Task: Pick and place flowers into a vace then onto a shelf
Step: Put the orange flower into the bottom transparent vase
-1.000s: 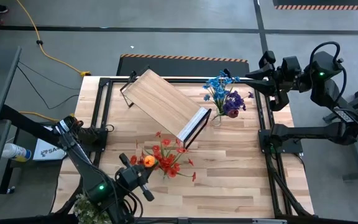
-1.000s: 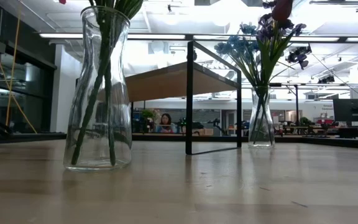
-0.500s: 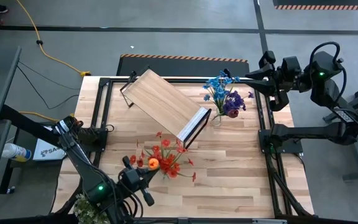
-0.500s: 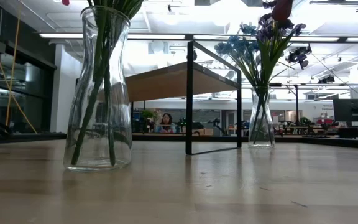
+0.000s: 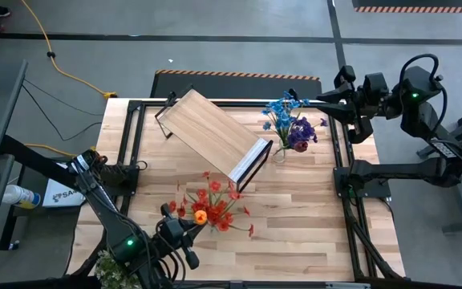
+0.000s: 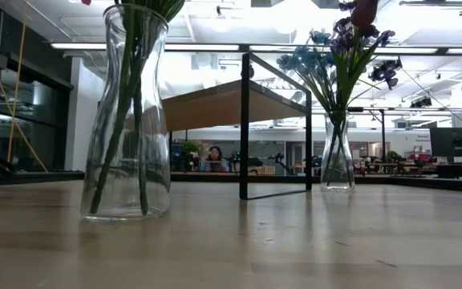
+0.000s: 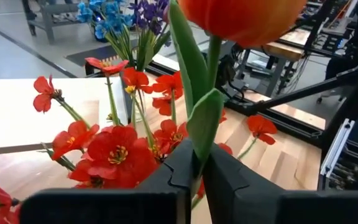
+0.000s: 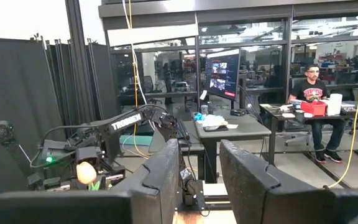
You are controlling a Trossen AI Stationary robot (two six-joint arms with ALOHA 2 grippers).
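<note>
Now left gripper (image 7: 196, 167) clamped on orange flower (image 7: 241, 22) stem, over red flowers (image 5: 219, 205). Right gripper (image 8: 199, 163) parted, idle off table edge.

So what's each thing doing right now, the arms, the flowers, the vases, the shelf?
left gripper: shut on the orange flower's stem.
orange flower: held over the red bunch.
near vase: upright, holding the red flowers.
far vase: upright, holding the blue and purple flowers.
shelf: standing on the table, nothing on it.
right gripper: open, empty, off the table's far right corner.
</note>
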